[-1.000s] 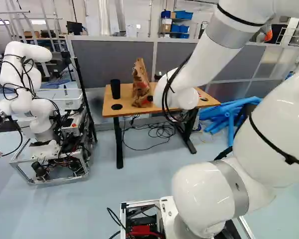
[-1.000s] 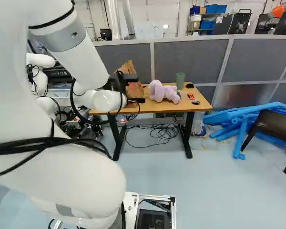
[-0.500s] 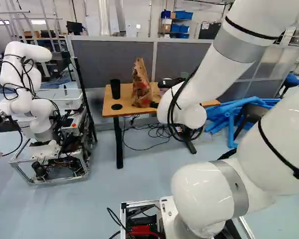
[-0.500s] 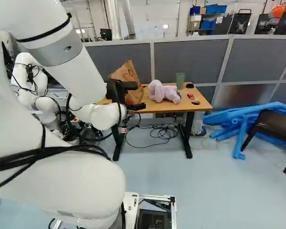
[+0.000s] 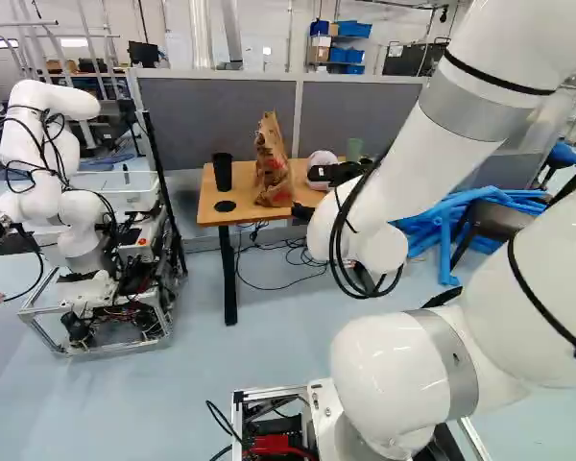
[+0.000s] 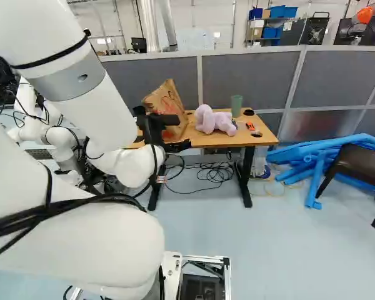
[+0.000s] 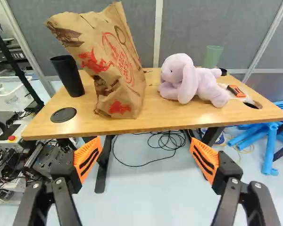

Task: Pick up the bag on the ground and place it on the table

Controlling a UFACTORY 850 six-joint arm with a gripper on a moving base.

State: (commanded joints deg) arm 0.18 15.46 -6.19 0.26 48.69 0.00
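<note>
The gripper [image 6: 177, 146] shows in the right base view as a dark shape near the table's front edge, partly behind the white wrist. Seen from the wrist, the gripper [image 7: 146, 155] is open, its orange pads wide apart with nothing between them. The brown paper bag [image 7: 118, 66] with red print stands upright on the wooden table [image 7: 153, 123], ahead of the gripper and apart from it. Its top leans and is creased. The same bag [image 5: 273, 168] is visible in full in the left base view, beside a black cup.
On the table are a lilac plush toy [image 6: 214, 120], a green cup [image 6: 236, 105], an orange-black tool [image 6: 250, 127] and the black cup [image 7: 68, 75]. Cables [image 7: 165, 143] lie beneath. Blue tubes [image 6: 312, 159] and a dark chair [image 6: 359, 167] are at the right; another robot [image 5: 53, 192] is at the left.
The arm has moved a little at about the same height, shifting right in the left base view. More of the bag shows in the right base view. The base and bag have not moved.
</note>
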